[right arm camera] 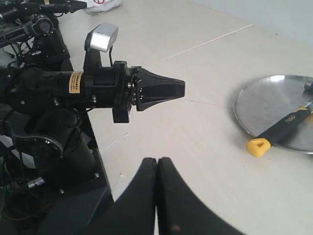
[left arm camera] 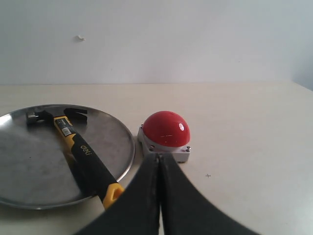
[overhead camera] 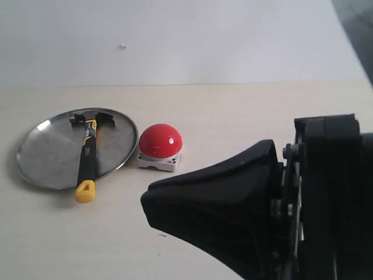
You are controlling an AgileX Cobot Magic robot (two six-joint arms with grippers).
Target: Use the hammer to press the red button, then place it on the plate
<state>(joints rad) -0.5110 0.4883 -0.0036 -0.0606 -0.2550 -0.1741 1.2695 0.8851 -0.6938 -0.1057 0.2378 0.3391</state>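
Observation:
The hammer (overhead camera: 87, 157) lies across the silver plate (overhead camera: 46, 151), dark head at the far side and yellow handle end sticking out over the near rim. The red button (overhead camera: 160, 141) sits on the table just right of the plate. In the left wrist view my left gripper (left arm camera: 159, 156) is shut and empty, its tips high over the table and well back from the red button (left arm camera: 166, 128), with the hammer (left arm camera: 83, 156) and plate (left arm camera: 29, 166) beside it. My right gripper (right arm camera: 157, 160) is shut and empty, away from the hammer (right arm camera: 279, 129). In the exterior view it looms at the front right (overhead camera: 145, 205).
A pale table runs back to a white wall. The right wrist view shows the left arm (right arm camera: 98, 90) with its shut gripper (right arm camera: 182, 89), dark stand hardware and cables at the table's edge, and the plate (right arm camera: 269, 103) farther off.

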